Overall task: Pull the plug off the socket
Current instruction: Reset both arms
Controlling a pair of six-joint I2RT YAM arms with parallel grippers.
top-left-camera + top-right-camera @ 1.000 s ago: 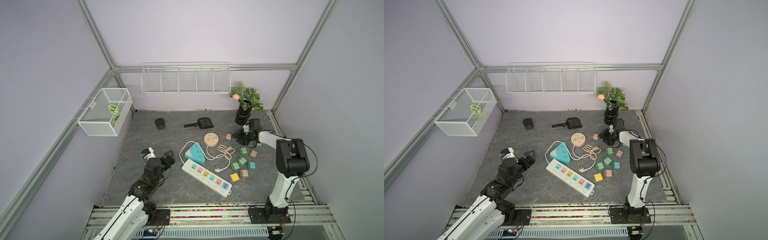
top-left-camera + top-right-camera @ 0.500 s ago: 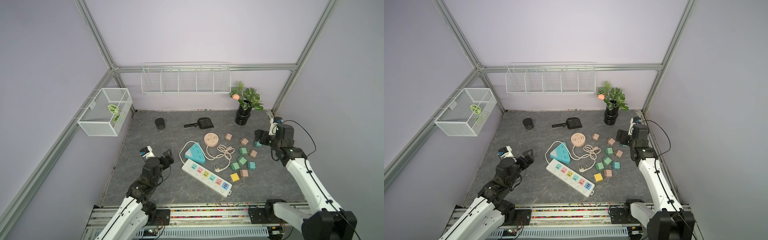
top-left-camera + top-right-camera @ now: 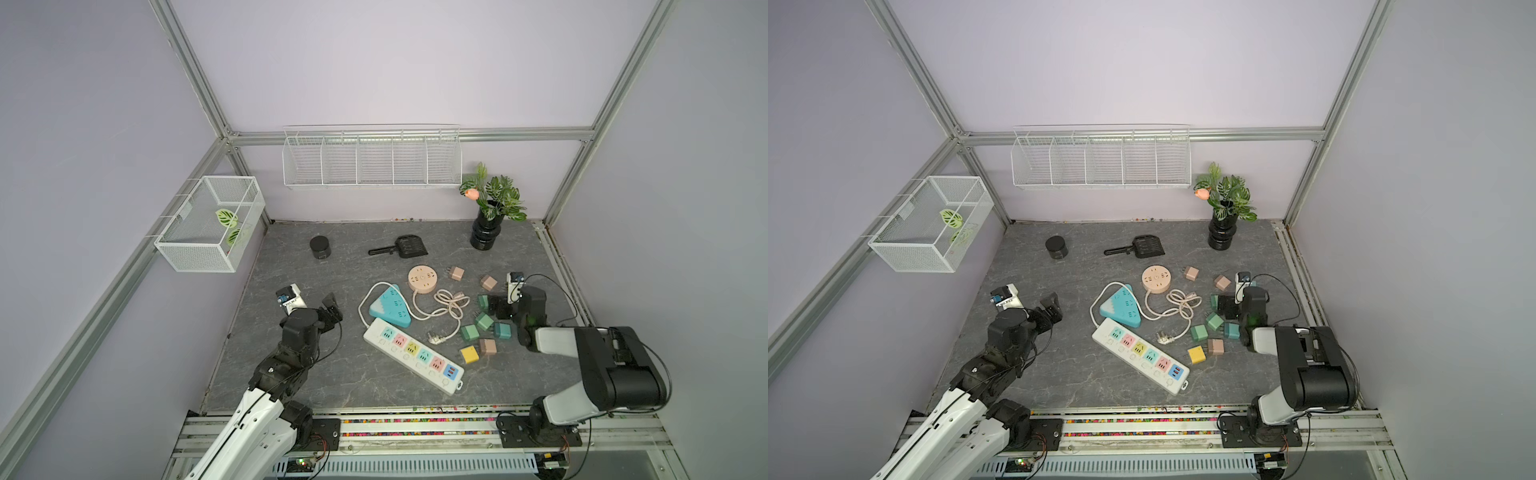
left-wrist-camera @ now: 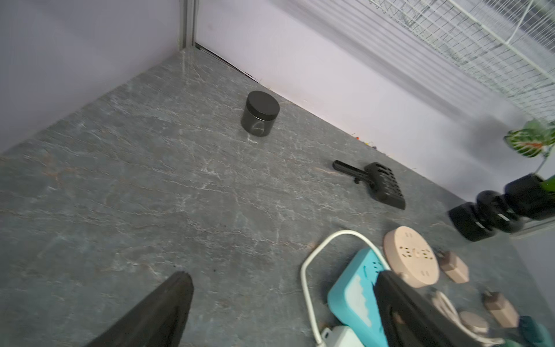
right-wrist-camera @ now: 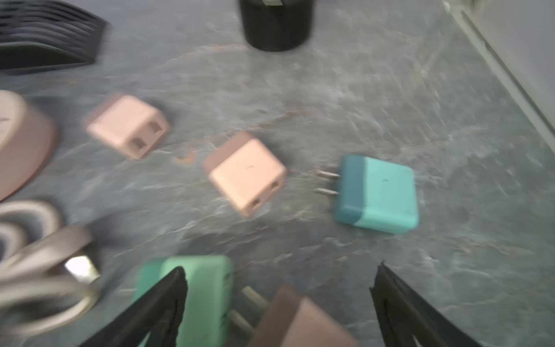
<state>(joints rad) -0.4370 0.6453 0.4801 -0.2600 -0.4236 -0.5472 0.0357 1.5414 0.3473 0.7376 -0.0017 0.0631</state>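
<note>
A white power strip socket [image 3: 413, 355] [image 3: 1142, 353], a blue triangular socket [image 3: 390, 307] [image 4: 354, 297] and a round pink socket [image 3: 422, 279] [image 4: 411, 255] lie mid-table. Several cube plugs lie loose to their right, among them a pink plug [image 5: 247, 174], a teal plug [image 5: 378, 195] and a green plug [image 5: 204, 297]. My right gripper [image 3: 496, 307] [image 3: 1227, 306] [image 5: 279, 270] hangs open over this cluster, and a brownish-pink plug [image 5: 300, 321] lies between its fingers, not gripped. Open and empty, my left gripper [image 3: 330, 305] [image 3: 1050, 305] [image 4: 282, 279] sits left of the blue socket.
A black jar [image 3: 320, 248] and a black scoop [image 3: 409, 246] stand at the back. A black vase with a plant [image 3: 484, 235] is at the back right. A coiled cord with a white plug [image 3: 435, 339] lies beside the strip. Wire baskets hang on the walls.
My right gripper has come forward from beside the vase to over the plug cluster, and its jaws have opened. The left arm has barely shifted.
</note>
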